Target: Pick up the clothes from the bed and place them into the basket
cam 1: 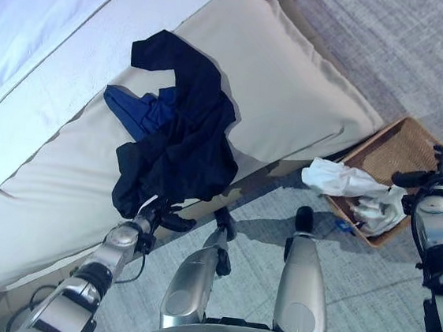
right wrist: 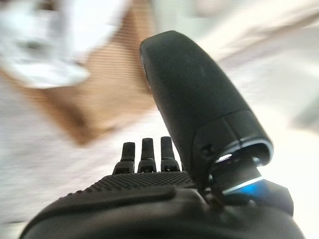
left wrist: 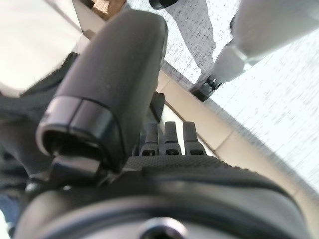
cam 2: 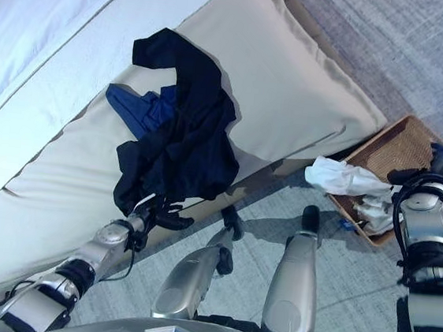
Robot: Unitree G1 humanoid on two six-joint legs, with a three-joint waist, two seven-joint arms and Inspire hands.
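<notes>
A heap of black clothes (cam 1: 185, 138) lies on the beige bed (cam 1: 309, 88), over a blue garment (cam 1: 136, 109). My left hand (cam 1: 162, 217) is at the heap's near edge by the bed's side. Its fingers are straight and the dark cloth (left wrist: 20, 129) lies beside its thumb. A brown wicker basket (cam 1: 401, 149) stands on the floor to the right. A white cloth (cam 1: 343, 179) hangs over the basket's near rim. My right hand (cam 1: 434, 176) hovers at the basket's right side, open and holding nothing; its wrist view shows the basket (right wrist: 107, 84) past the fingers.
A white duvet (cam 1: 39, 12) covers the far left part of the bed. Grey carpet (cam 1: 393, 41) runs around the bed and the basket. A small blue thing (cam 1: 344, 225) lies on the floor by the basket's near corner.
</notes>
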